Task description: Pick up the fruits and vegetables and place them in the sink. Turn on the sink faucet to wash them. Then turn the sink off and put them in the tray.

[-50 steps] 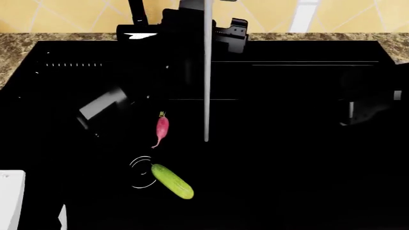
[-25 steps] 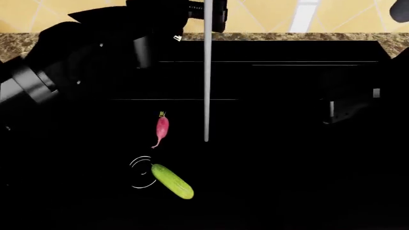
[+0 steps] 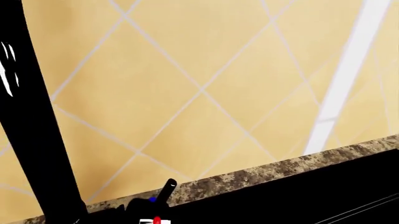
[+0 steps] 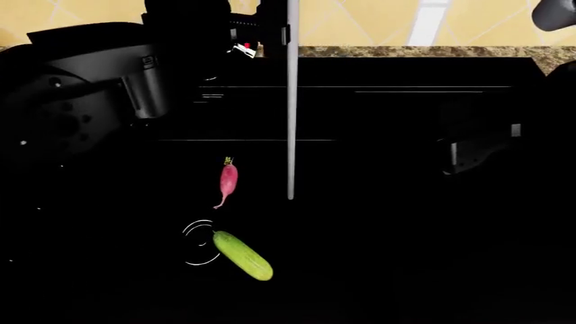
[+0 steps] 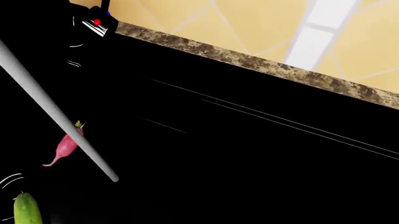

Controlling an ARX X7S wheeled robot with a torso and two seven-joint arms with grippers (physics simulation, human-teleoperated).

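Note:
In the black sink lie the pink-red radish and, nearer to me, the light-green cucumber. Both also show in the right wrist view: radish, cucumber. A straight pale grey column, like running water, drops to the basin floor. My left gripper is at the sink faucet base, close to the lever with its red dot; its fingers merge with the black parts. My right gripper hovers over the sink's right half, fingers indistinct. The tray is out of view.
The speckled granite edge and yellow tiled wall run behind the sink. The black spout rises beside my left wrist. The drain ring lies next to the cucumber. My left arm covers the sink's left part.
My left arm has swung up and in toward the faucet base. My right arm has drifted slightly left. The radish, the cucumber and the grey column have not moved.

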